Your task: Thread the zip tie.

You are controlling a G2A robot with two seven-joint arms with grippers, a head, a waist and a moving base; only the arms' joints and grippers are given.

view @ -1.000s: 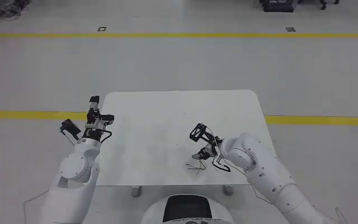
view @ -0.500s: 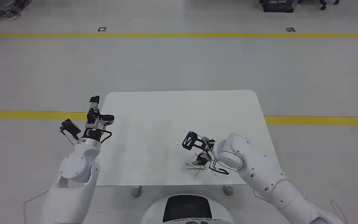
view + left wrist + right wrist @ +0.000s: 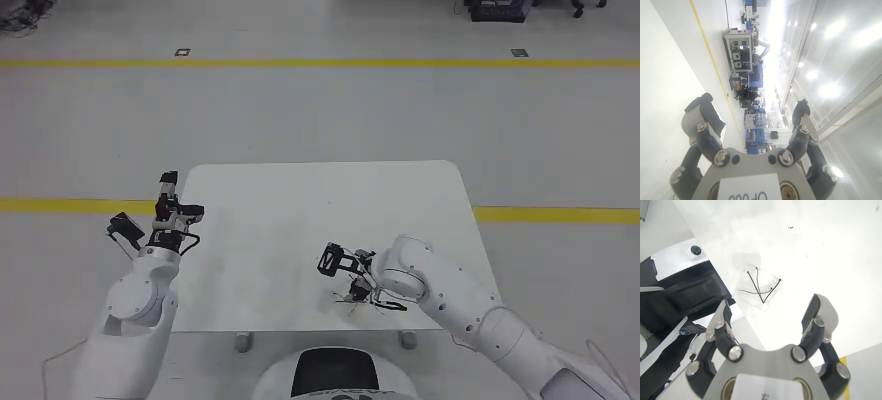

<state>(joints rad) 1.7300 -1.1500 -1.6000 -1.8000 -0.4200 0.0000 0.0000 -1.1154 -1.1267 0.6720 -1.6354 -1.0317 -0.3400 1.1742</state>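
White table (image 3: 300, 200) is your reference. At its left edge the left gripper (image 3: 753, 100) hangs wide open and holds nothing. Near the front edge, right of centre, black zip ties (image 3: 757, 289) lie crossed on a clear sheet (image 3: 766, 279). The right gripper (image 3: 770, 303) — also wide open and empty — hovers just above them, clearly the nearer arm. The ties fan out ahead of its jaws — pick one strand's axis.

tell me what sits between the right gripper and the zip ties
Only bare table and the clear sheet under the zip ties, right wrist view.
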